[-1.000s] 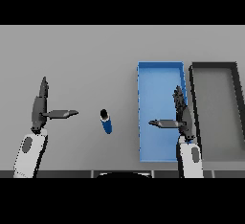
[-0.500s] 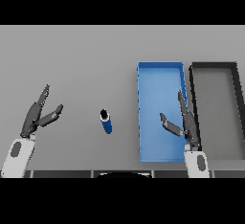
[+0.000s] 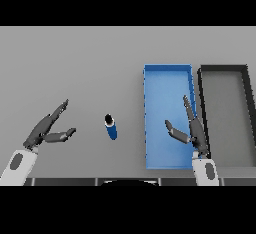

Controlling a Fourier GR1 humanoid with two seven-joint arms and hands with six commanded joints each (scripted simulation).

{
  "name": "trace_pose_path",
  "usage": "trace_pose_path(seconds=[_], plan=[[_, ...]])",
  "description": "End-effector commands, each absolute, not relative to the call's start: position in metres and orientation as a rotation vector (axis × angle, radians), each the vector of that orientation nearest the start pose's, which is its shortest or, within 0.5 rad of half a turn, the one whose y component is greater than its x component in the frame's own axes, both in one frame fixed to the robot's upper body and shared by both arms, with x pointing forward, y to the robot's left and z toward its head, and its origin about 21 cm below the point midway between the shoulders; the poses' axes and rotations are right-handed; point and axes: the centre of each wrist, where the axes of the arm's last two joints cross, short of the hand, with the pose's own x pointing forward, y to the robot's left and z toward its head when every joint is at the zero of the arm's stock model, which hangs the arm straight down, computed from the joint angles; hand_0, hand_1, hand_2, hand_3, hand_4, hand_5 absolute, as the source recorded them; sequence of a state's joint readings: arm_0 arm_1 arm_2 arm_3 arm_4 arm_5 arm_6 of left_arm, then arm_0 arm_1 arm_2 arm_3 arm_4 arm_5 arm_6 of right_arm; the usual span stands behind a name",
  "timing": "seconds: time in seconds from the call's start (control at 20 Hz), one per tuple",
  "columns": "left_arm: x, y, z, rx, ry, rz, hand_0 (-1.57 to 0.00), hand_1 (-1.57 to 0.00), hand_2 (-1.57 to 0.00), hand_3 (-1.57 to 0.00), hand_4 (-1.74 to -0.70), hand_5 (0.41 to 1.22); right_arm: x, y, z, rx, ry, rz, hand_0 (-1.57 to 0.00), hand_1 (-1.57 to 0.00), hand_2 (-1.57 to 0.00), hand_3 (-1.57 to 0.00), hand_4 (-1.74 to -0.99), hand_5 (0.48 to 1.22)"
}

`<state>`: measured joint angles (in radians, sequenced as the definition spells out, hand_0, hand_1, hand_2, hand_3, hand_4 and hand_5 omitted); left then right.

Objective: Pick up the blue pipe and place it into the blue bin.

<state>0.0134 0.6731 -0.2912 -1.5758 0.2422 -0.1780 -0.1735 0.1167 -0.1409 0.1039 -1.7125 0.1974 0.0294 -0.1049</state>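
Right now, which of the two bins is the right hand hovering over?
The blue bin, not the dark bin beside it: the right hand shows above its blue floor.

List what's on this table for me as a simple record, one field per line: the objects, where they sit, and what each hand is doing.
blue pipe: standing on the grey table, between the two hands, held by neither
blue bin: right of the pipe, nothing visible inside
dark bin: beside the blue bin, on its right
left hand: open, over the table left of the pipe, apart from it
right hand: open, over the blue bin's right side
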Motion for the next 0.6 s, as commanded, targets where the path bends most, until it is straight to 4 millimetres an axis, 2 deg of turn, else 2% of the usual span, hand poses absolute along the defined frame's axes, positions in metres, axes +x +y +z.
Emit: trace_pose_path(seconds=[0.0, 0.15, 0.25, 0.5, 0.55], plan=[[0.233, 0.311, 0.029, -0.109, -1.497, -0.685, 0.00, 0.00, 0.00, 0.00, -1.07, 0.522, 0.221, -0.243, 0.014, -0.168, -1.684, 0.344, 0.00, 0.00, 0.00, 0.00, -1.174, 0.616], [0.219, 0.283, 0.018, -0.191, -1.436, -0.759, 0.00, 0.00, 0.00, 0.00, -1.13, 0.485, 0.221, -0.246, 0.013, -0.172, -1.666, 0.340, 0.00, 0.00, 0.00, 0.00, -1.174, 0.618], [0.217, 0.270, 0.018, -0.219, -1.417, -0.797, 0.00, 0.00, 0.00, 0.00, -1.14, 0.464, 0.219, -0.244, 0.015, -0.164, -1.682, 0.331, 0.00, 0.00, 0.00, 0.00, -1.189, 0.619], [0.220, 0.236, 0.002, -0.267, -1.407, -0.808, 0.00, 0.00, 0.00, 0.00, -1.15, 0.452, 0.217, -0.242, 0.014, -0.150, -1.676, 0.329, 0.00, 0.00, 0.00, 0.00, -1.218, 0.627], [0.225, 0.231, 0.000, -0.266, -1.422, -0.806, 0.00, 0.00, 0.00, 0.00, -1.15, 0.456, 0.219, -0.243, 0.016, -0.156, -1.668, 0.319, 0.00, 0.00, 0.00, 0.00, -1.217, 0.626]])
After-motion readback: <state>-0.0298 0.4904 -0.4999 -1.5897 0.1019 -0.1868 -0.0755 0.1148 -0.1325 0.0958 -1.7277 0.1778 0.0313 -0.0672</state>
